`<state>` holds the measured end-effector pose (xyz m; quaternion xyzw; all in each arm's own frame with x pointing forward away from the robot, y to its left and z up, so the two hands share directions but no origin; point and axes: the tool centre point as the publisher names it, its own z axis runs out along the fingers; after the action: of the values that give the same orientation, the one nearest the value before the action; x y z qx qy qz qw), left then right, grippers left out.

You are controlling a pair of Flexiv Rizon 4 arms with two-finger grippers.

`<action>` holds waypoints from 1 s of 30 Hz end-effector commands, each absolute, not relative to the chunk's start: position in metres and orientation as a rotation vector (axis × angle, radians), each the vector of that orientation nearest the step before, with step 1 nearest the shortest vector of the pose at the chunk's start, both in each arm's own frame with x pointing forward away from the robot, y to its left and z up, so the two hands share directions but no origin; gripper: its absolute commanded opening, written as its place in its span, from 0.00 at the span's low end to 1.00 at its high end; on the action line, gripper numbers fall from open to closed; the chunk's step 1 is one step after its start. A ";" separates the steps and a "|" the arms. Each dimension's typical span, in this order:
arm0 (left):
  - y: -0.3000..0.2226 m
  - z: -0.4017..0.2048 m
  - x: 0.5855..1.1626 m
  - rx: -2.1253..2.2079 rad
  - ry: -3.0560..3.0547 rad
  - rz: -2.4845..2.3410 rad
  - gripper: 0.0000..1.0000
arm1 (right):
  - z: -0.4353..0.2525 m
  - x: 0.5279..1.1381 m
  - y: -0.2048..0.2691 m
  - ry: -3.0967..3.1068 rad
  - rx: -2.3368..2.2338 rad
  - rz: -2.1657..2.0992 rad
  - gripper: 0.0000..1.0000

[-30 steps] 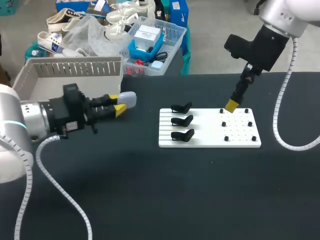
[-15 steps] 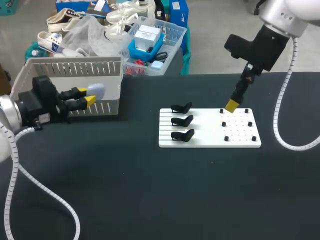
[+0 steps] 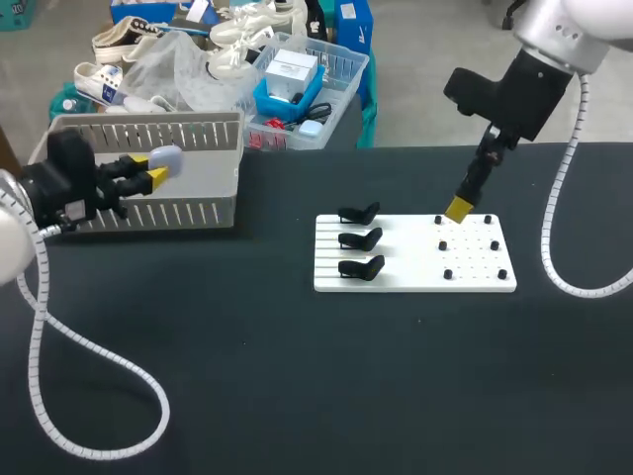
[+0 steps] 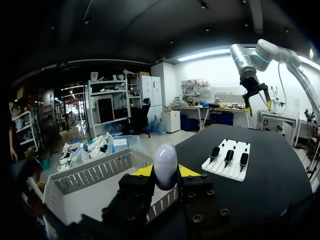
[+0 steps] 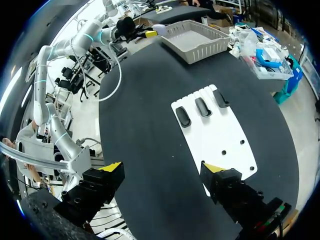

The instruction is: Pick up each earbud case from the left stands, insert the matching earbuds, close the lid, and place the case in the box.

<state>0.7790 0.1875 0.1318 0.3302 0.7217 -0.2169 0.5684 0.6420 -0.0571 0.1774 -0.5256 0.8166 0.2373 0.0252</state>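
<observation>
At upper left, jaws of the left arm point(image 3: 69, 183) pinch the closed earbud case point(image 3: 166, 158) over the box point(image 3: 188, 211) for deposit; jaws of the right arm point(image 3: 514, 89) hang spread.

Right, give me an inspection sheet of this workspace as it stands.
Surface: black table with a white board lying flat on it.
Job's things: three black stands on the board, all empty; black pegs bare; earbud case, looking closed, held at the grey box, not set down.
Clutter: nothing seen.
Grippers: left gripper shut on the earbud case; right gripper open and empty, above the board's peg end.
Cables: left arm's white cable loops across the table; right arm's cable hangs beside the board.
Surroundings: nothing seen reaching over the table.
</observation>
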 end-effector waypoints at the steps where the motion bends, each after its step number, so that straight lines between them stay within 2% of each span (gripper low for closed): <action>1: 0.183 0.119 0.814 0.576 1.755 -0.270 0.00 | 0.177 0.642 -0.057 2.524 -1.624 0.734 1.00; 13: 0.203 0.070 0.866 0.602 1.885 -0.328 0.01 | 0.177 0.642 -0.057 2.524 -1.624 0.734 1.00; 14: 0.204 0.068 0.868 0.606 1.890 -0.327 0.32 | 0.177 0.642 -0.057 2.524 -1.624 0.734 1.00; 15: 0.205 0.066 0.868 0.608 1.895 -0.324 0.46 | 0.177 0.642 -0.057 2.524 -1.624 0.734 1.00; 16: 0.205 0.066 0.868 0.613 1.895 -0.333 0.88 | 0.177 0.642 -0.057 2.524 -1.624 0.734 1.00; 17: 0.205 0.065 0.868 0.626 1.888 -0.343 1.00 | 0.177 0.642 -0.057 2.524 -1.624 0.734 1.00; 22: 0.204 0.075 0.861 0.632 1.826 -0.341 1.00 | 0.177 0.642 -0.057 2.524 -1.624 0.734 1.00; 30: 0.161 0.141 0.811 0.736 1.554 -0.437 1.00 | 0.177 0.642 -0.057 2.524 -1.624 0.734 1.00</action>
<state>0.8624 0.1593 0.1242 0.3318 0.6957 -0.2054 0.6031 0.6420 -0.0572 0.1773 -0.5255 0.8166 0.2373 0.0252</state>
